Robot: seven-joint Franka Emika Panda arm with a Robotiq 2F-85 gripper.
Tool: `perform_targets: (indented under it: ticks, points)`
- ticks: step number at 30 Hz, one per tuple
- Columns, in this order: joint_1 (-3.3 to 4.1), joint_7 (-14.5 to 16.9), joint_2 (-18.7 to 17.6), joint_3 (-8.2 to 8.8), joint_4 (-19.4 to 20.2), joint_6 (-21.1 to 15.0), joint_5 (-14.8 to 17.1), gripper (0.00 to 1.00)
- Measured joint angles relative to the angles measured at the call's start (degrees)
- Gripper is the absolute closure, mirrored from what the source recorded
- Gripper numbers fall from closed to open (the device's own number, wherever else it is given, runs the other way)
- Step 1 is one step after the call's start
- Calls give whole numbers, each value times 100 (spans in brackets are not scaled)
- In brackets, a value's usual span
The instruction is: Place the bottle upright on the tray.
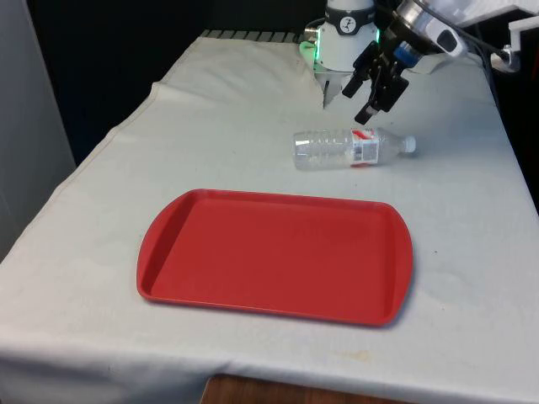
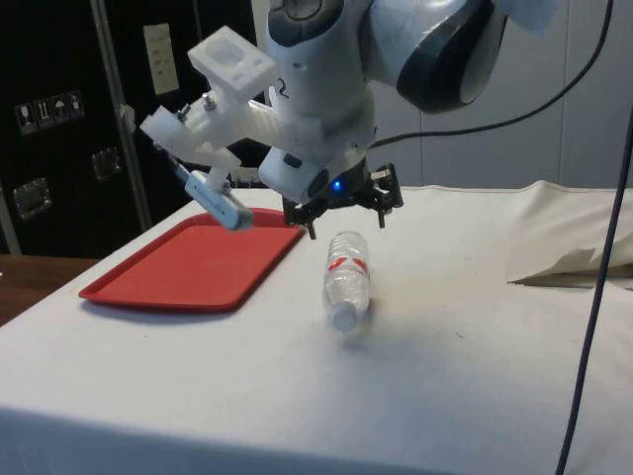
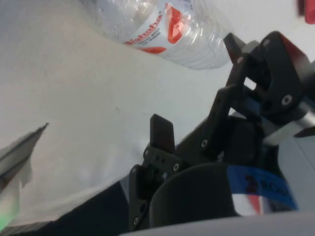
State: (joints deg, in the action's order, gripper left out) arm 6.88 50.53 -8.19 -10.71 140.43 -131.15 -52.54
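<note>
The clear plastic bottle (image 1: 352,148) lies on its side on the white-clothed counter (image 1: 472,252), cap toward the front view's right, just beyond the red tray's (image 1: 168,252) far edge and apart from it. The tray sits flat with nothing on it. The end effector (image 1: 357,98) hangs just above the bottle, tilted, fingers spread apart and holding nothing, clear of the label (image 3: 157,29) below.

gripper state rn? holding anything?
Gripper: open, holding nothing, hovering just above the bottle, which lies on its side on the cloth, off the tray.
</note>
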Motion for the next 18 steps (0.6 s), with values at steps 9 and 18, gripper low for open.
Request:
perform_targets:
  ticks: [9,18]
  points:
    - [17,-407,-155,-183,-103,332,-292,0]
    - [29,-814,-315,-407,-201,676,-539,0]
